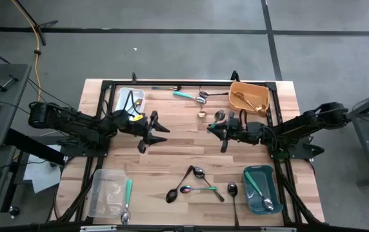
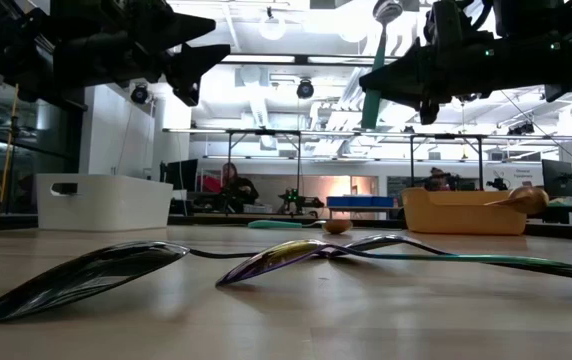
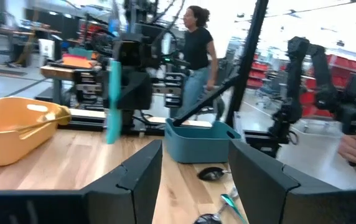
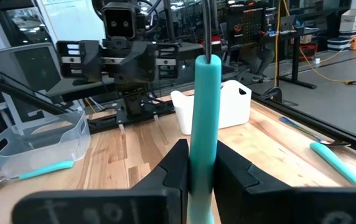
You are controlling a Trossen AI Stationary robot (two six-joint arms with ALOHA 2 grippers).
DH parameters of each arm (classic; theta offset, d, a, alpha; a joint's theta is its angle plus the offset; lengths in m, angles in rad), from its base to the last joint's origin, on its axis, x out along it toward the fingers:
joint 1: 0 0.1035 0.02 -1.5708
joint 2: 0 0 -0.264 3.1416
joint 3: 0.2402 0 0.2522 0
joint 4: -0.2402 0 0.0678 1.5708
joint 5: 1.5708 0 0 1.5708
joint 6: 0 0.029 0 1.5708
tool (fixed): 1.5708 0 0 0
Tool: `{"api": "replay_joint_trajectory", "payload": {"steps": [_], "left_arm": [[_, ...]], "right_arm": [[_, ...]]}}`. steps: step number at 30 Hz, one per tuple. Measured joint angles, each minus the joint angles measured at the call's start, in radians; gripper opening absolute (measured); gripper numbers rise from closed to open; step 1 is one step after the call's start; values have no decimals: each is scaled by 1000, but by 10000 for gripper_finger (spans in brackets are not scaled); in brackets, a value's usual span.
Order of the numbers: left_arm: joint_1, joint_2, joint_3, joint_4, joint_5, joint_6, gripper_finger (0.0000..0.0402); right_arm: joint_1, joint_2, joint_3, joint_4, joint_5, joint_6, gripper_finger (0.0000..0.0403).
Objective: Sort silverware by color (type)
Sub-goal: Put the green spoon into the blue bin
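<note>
My right gripper [image 4: 203, 168] hovers high over the table's middle [image 1: 218, 131] and is shut on a teal-handled silver utensil [image 4: 204, 106]. My left gripper [image 3: 193, 180] faces it from the left [image 1: 153, 132], open and holding nothing. On the wood lie a cluster of black, rainbow and teal spoons [image 1: 194, 183], a black spoon [image 1: 231, 191], a teal one [image 1: 186, 95] and a gold one [image 1: 202, 113]. Some utensils lie in the orange bin [image 1: 250, 96], the teal bin [image 1: 260, 187] and the white bin [image 1: 131, 100]. Another teal one [image 1: 127, 196] rests by the clear bin. My right gripper pinches the utensil's teal handle [image 4: 201, 146] between its two fingers [image 4: 237, 174]. The fingers come level from the table's right and lie across the handle. The utensil stands upright, lifted clear, its metal neck [image 4: 208, 31] and bowl [image 2: 386, 10] on top.
A clear bin [image 1: 107, 192] sits at the near left and a black frame [image 1: 171, 82] runs along the table's far edge. Bare wood [image 1: 184, 151] lies between the grippers and the near spoon cluster. A person [image 3: 196, 56] stands beyond the table.
</note>
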Motion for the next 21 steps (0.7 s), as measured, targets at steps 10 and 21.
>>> {"api": "replay_joint_trajectory", "payload": {"steps": [10, 21], "left_arm": [[0, 0, 0, -2, -143, 32, 177], [0, 0, 0, -2, -144, 16, 177]], "right_arm": [[0, 0, 0, -6, -17, -8, 38], [15, 0, 0, -5, -20, -8, 38]]}}
